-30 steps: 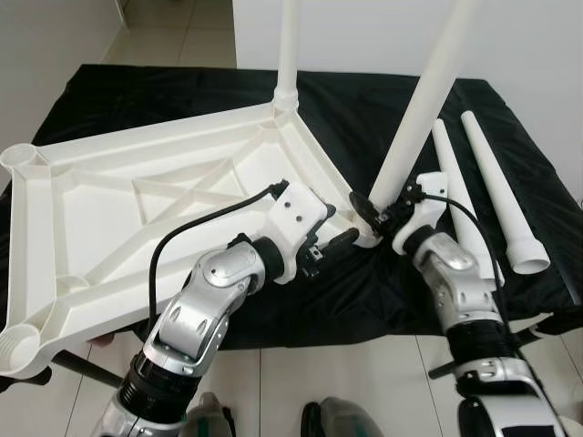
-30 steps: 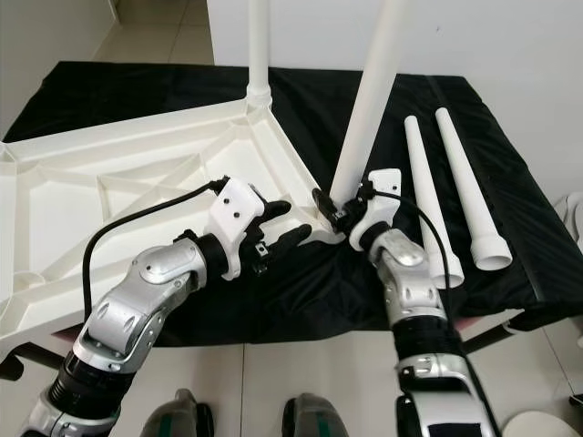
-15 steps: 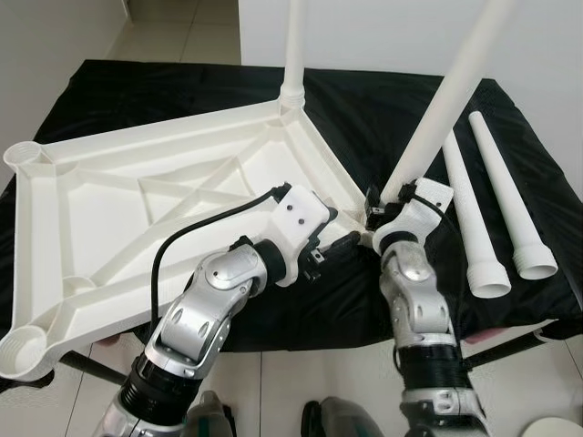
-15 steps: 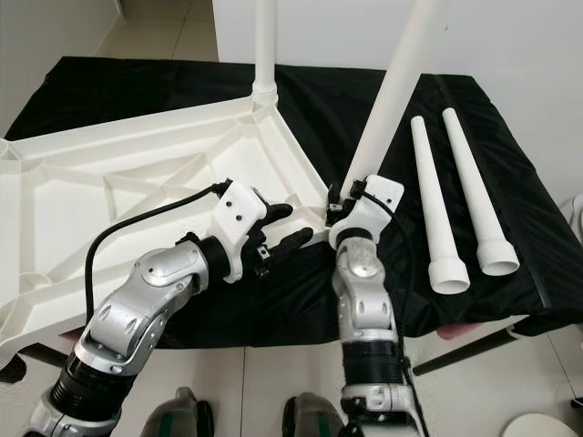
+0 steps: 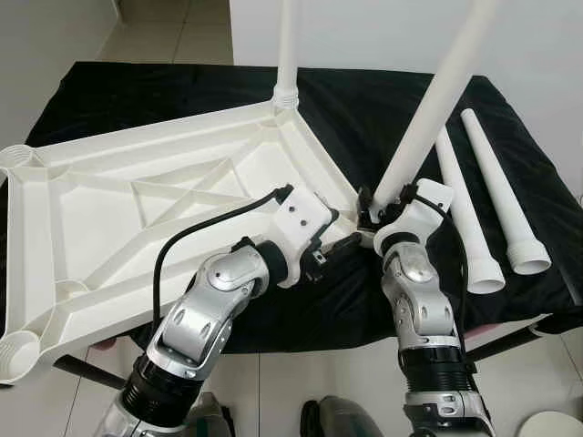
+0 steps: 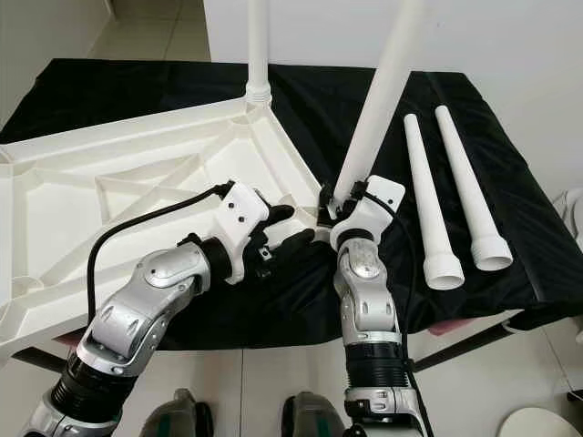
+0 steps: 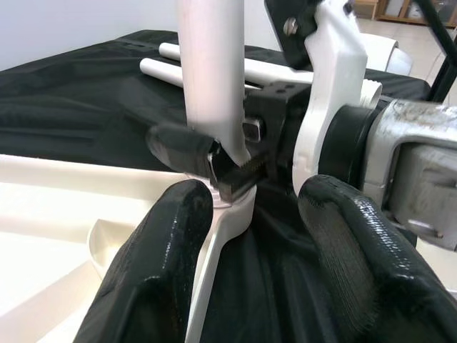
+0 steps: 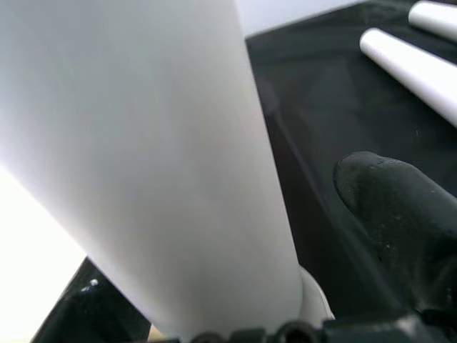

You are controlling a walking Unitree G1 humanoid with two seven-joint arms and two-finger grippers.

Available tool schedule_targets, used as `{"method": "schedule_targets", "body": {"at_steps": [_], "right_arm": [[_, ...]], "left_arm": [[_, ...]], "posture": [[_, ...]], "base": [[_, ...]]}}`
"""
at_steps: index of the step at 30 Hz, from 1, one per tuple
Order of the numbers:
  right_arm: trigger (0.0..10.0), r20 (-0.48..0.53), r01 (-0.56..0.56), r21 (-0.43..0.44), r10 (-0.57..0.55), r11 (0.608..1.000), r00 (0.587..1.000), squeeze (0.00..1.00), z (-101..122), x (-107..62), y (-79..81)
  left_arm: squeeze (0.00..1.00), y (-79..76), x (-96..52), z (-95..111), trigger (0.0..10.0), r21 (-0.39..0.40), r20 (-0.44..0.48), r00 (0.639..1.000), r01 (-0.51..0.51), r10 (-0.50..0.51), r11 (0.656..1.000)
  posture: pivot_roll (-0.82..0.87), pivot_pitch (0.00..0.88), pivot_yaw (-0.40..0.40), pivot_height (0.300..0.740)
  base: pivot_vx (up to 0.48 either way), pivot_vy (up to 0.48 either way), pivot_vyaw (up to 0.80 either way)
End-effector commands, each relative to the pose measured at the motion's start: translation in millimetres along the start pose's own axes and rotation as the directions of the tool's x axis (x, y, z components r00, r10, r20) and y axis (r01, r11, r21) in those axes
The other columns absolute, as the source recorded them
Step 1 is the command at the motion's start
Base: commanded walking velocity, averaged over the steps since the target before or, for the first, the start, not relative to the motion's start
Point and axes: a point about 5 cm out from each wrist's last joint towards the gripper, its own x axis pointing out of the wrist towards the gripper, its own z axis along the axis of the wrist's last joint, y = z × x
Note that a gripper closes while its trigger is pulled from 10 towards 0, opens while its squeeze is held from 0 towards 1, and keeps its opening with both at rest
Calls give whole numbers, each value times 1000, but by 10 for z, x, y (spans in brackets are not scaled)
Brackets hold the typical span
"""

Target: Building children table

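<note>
Left eye view gives you the white tabletop lying upside down on the desk draped in black cloth, with part of it hanging past the desk's near edge. You see one leg standing upright in the far corner socket, and a second leg leaning at a tilt with its foot at the near right corner. Your right pincer is open around that tilted leg just above the socket, its fingers not gripping the tube. Your left pincer hovers right beside the same corner with its fingers spread, one on each side of the corner rim; you cannot tell whether they touch it. Two spare legs lie side by side on the cloth to the right.
</note>
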Motion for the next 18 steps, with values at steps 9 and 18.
{"method": "schedule_targets", "body": {"at_steps": [9, 18], "right_arm": [[10000, 72, -44, 49, 40, 998, 997, 0, 98, -107, -15], [10000, 72, -64, 37, 61, 997, 995, 0, 42, -357, -187]], "left_arm": [[0, -8, -11, 12, 10000, 3, 3, 1000, -16, 16, 1000], [0, 10, -23, 13, 10000, 4, 0, 1000, -18, 18, 1000]], "posture": [[-120, 28, -35, 740], [-132, 45, -27, 740]], "base": [[0, 0, 0], [0, 0, 0]]}}
